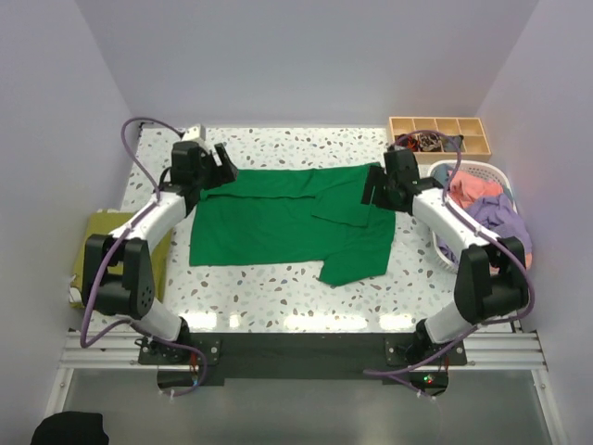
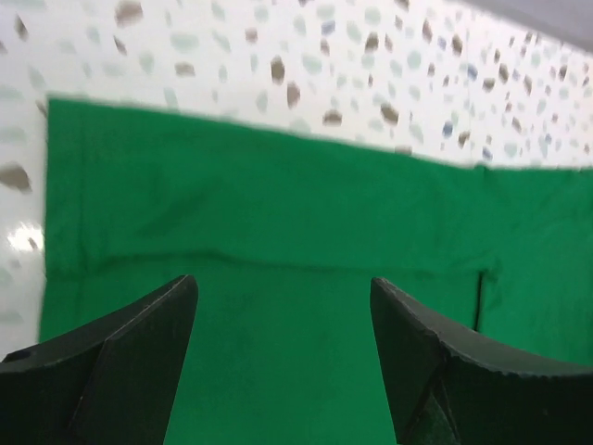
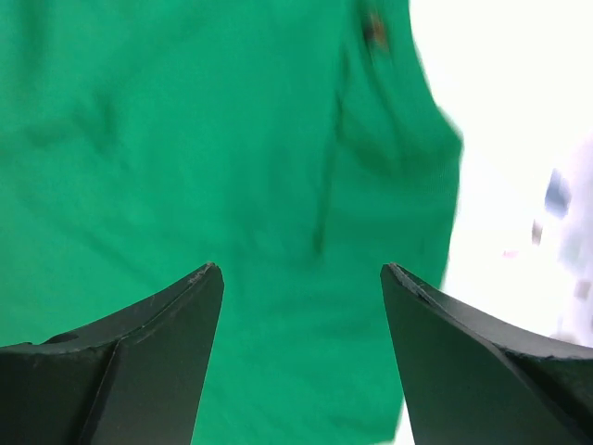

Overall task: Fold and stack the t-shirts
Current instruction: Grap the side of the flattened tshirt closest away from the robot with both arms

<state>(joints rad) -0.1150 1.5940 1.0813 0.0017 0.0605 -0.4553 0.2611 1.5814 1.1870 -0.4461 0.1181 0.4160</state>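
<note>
- Far left of the overhead view: an olive-yellow t-shirt [image 1: 100,227] lies at the table's left edge, partly under the left arm [image 1: 148,218].
- Left gripper [image 1: 222,163], upper left of the overhead view: its fingers [image 2: 139,352] stand wide apart with nothing between them. In the wrist view it [image 2: 283,287] looks down on green cloth; contact with the cloth cannot be judged.
- Edges at the left gripper: the green t-shirt [image 2: 278,213] shows a straight left edge and a straight top edge, with bare speckled table [image 2: 278,56] beyond both. A fold or seam line crosses the cloth just ahead of the fingertips.
- Left arm pose: stretched from its base at lower left up to the shirt's upper left corner.
- Centre: the green t-shirt [image 1: 269,222] lies spread on the table [image 1: 278,298] between the two grippers. Its right part is doubled over, with a flap hanging toward lower centre. Open table runs along its lower edge.
- Right gripper [image 1: 374,185], upper right of the shirt: its fingers [image 3: 139,362] are wide apart and hold nothing. Green cloth [image 3: 185,139] fills the wrist view behind the gripper [image 3: 301,269], its edge at the right of that frame.
- Right arm [image 1: 445,218] pose: stretched from lower right up and inward.
- Right edge: a white basket [image 1: 484,168] holds a coral-pink t-shirt [image 1: 469,188] and a lavender t-shirt [image 1: 498,219]. A wooden compartment tray [image 1: 443,124] stands behind it.
</note>
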